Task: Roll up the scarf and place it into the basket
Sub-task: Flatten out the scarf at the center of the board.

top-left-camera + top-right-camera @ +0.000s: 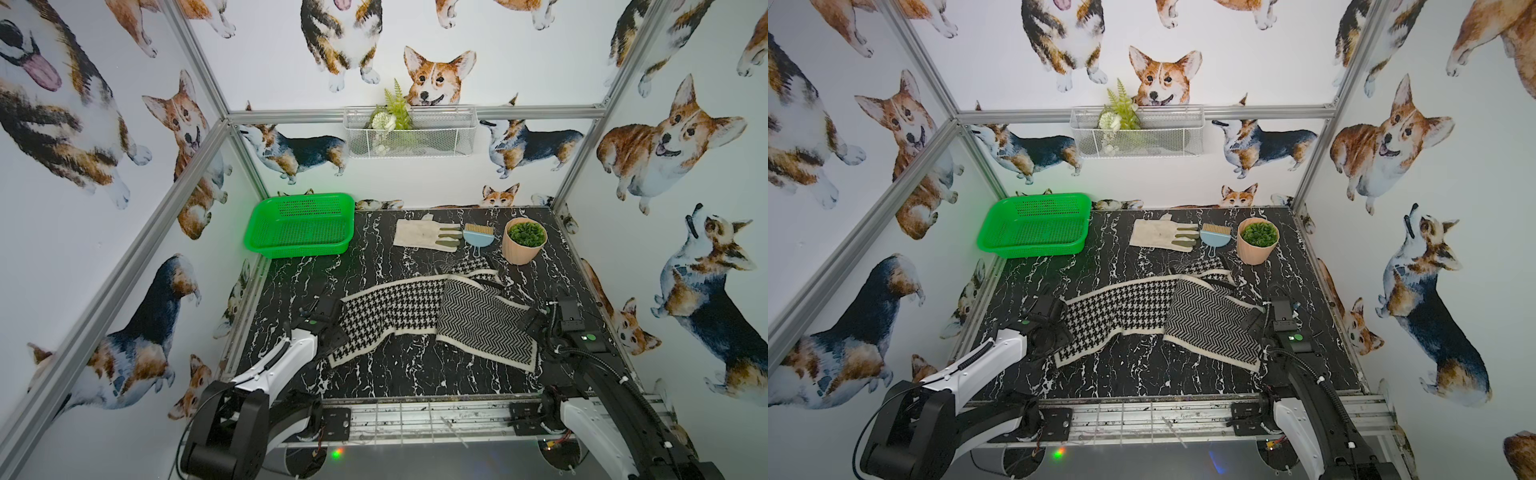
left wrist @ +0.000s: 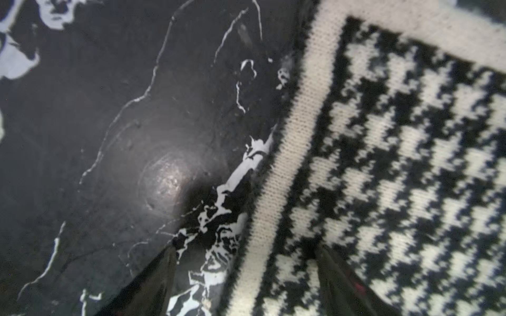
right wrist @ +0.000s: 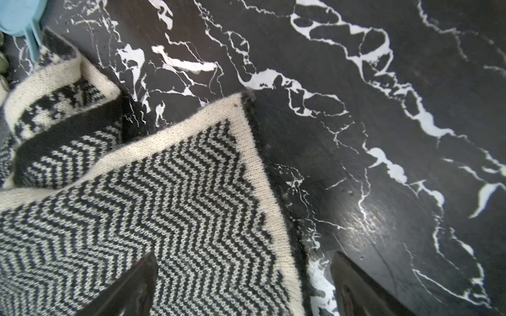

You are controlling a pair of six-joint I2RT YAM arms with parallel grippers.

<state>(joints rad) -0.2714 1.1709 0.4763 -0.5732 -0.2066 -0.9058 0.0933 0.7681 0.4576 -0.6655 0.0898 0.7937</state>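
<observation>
1. The left gripper point(image 2: 246, 276) sits low at one end of the long knitted black-and-white scarf point(image 2: 397, 164). Its jaws stand apart astride the cream edging, one over the bare black, white-veined marble-look tabletop point(image 2: 109, 136) and the other over the houndstooth. They are not clamped on anything.
2. The right gripper point(image 3: 243, 284) has its jaws spread wide astride the cream edge of the zigzag end. It holds nothing.
3. In both top views the scarf lies unrolled across the lower middle of the tabletop. The houndstooth face is up on the left and the cloth flips to herringbone on the right. A further fold is bunched toward the upper right.
4. The bright green perforated plastic basket point(image 1: 299, 250) sits empty at the upper left of the tabletop, well apart from the scarf.
5. The step in hand looks like the first grasp, since no rolling has started.
6. The next move probably calls for pinching the thin edge where it lies flat against the tabletop. That end then has to be turned over on itself and the roll kept tight. The flip mid-length may need straightening first.
</observation>
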